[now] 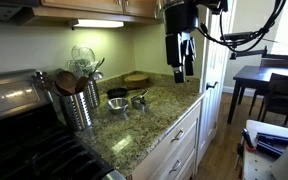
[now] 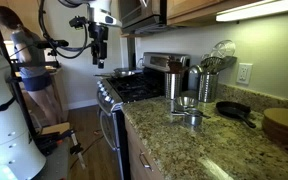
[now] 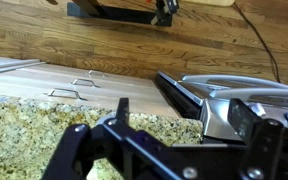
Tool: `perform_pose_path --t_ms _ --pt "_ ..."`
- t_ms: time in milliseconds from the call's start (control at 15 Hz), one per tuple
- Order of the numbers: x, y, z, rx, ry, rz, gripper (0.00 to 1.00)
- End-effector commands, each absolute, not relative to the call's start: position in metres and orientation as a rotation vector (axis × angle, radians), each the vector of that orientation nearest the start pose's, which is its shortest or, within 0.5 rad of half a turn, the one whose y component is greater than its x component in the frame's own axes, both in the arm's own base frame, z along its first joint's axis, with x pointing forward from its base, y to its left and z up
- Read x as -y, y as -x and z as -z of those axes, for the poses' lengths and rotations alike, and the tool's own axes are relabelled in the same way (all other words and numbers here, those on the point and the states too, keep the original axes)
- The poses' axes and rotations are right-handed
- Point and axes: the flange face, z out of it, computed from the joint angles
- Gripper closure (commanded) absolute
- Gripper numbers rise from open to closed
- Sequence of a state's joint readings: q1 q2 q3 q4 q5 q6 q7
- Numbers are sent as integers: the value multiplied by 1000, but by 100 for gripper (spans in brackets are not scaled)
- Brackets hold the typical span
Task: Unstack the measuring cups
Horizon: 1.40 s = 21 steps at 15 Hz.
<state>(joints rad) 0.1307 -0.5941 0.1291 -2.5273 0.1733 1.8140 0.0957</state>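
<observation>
The measuring cups (image 1: 137,101) are small shiny silver cups grouped on the granite counter near the utensil holder, and they show in both exterior views (image 2: 190,108). From here I cannot tell how they are stacked. My gripper (image 1: 182,62) hangs high in the air above the counter's front end, well away from the cups. It also shows in an exterior view (image 2: 99,52) over the stove side. In the wrist view my gripper (image 3: 184,118) is open and empty, and the cups are out of sight there.
A tall perforated steel utensil holder (image 1: 81,103) with wooden spoons stands by the stove (image 2: 134,88). A dark metal skillet (image 2: 234,110) and a round wooden board (image 2: 284,125) sit further along. A wire whisk holder (image 1: 84,58) is at the wall. A dining table (image 1: 269,80) stands beyond.
</observation>
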Motion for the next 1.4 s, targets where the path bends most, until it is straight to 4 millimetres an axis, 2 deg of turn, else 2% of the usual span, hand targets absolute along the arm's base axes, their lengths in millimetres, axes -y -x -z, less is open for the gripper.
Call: perform_pose_path --t_ms 0,333,533,800,1333 --pt "-107 -340 -464 131 3060 -206 0" --pt "-107 -340 -464 131 3060 -206 0" --pt "-91 -352 -458 -89 3099 -191 0" --pt "-58 -375 -450 -427 3102 -130 0" --pt "1 -417 -450 -1007 2989 163 0"
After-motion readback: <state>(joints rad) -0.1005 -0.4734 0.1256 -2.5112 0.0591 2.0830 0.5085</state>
